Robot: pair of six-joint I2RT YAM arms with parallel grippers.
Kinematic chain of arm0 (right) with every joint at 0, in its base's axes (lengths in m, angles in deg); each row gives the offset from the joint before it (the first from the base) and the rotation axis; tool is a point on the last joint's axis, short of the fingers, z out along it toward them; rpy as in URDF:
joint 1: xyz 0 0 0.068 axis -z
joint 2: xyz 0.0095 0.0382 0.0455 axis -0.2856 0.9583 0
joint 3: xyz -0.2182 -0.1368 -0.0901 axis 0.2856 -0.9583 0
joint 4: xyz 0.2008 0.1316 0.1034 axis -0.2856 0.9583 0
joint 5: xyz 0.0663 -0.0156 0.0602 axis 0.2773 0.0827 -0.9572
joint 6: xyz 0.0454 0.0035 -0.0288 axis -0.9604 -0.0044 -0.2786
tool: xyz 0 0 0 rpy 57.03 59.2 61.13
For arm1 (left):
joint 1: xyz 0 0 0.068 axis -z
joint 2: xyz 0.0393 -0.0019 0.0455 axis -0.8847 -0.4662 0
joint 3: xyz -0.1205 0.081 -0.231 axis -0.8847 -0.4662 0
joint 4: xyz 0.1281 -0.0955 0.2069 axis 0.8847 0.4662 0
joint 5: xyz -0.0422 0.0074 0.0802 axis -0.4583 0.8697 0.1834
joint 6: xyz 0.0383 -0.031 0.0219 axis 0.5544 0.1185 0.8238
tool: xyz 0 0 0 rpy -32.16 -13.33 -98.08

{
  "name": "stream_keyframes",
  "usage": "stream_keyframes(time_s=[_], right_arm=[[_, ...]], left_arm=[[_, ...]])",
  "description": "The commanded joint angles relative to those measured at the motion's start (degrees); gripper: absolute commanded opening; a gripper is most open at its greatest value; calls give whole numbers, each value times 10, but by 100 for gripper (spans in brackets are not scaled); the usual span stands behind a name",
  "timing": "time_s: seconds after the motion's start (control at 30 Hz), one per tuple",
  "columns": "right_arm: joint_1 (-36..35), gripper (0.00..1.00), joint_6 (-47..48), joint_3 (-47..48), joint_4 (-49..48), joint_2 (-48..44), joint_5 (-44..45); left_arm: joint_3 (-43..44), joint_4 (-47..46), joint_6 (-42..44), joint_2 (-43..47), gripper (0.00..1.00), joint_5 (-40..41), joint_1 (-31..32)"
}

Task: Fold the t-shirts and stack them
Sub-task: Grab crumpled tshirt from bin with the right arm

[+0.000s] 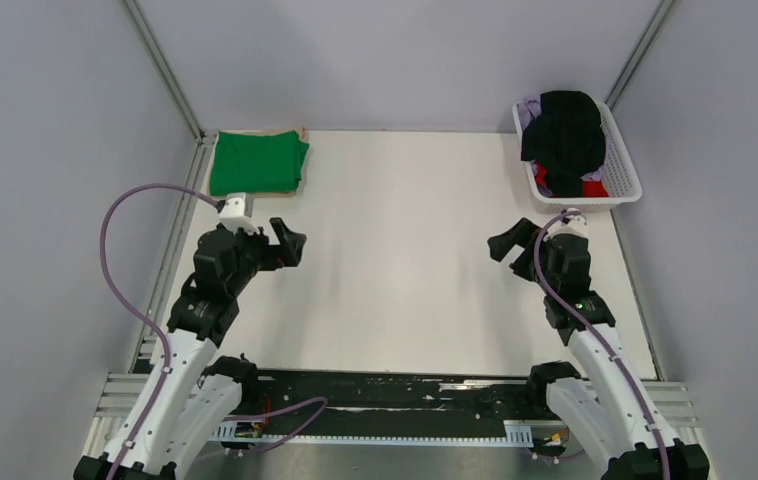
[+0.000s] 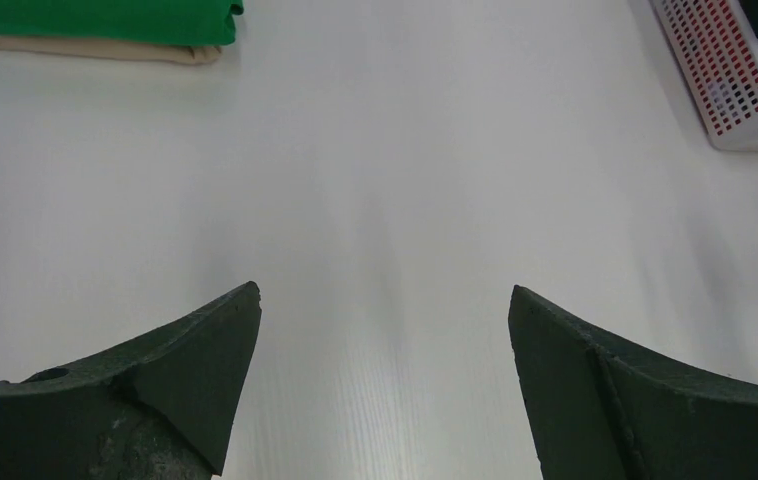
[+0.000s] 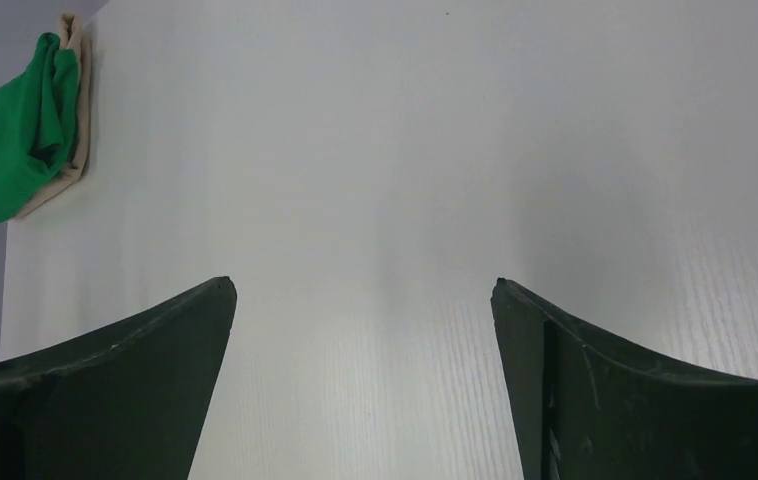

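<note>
At the far left corner of the table [image 1: 405,290] I see the green t-shirt [image 1: 258,162] lying folded flat. My left wrist view shows a beige folded layer [image 2: 105,48] under it, with its edge peeking out below the green.

At the far right corner stands the white lattice basket [image 1: 623,165], which holds the unfolded heap. The black t-shirt [image 1: 567,130] is draped over the top of the pile. A bit of lavender t-shirt [image 1: 528,112] shows at the basket's far left corner, and a red t-shirt [image 1: 545,178] shows under the black one on the near side. I can't make out how the lower garments lie.

My left gripper [image 2: 384,290] hangs over bare table on the left side, just nearer than the green stack and not touching it. Its fingers are spread wide with nothing between them, and only white tabletop shows in the gap. It points toward the middle of the table.

My right gripper [image 3: 363,282] hangs over the right side, nearer than the basket and apart from it. It faces left across the table. Its jaws stand wide apart too and are empty.

The two grippers are well apart, with plain tabletop between them. A purple cable [image 1: 115,270] loops out from the left arm toward the left wall.
</note>
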Motion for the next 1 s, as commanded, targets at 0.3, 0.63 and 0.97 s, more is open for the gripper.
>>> stream_keyframes(time_s=[0.3,0.63,0.97], right_arm=[[57,100,36,250,-31,219,127],[194,95,80,595,7,571,67],[217,90,122,875,27,815,77]], left_arm=[[8,-15,-29,12,100,75,1],[1,-16,-30,9,100,112,1],[-2,-15,-24,13,100,95,1]])
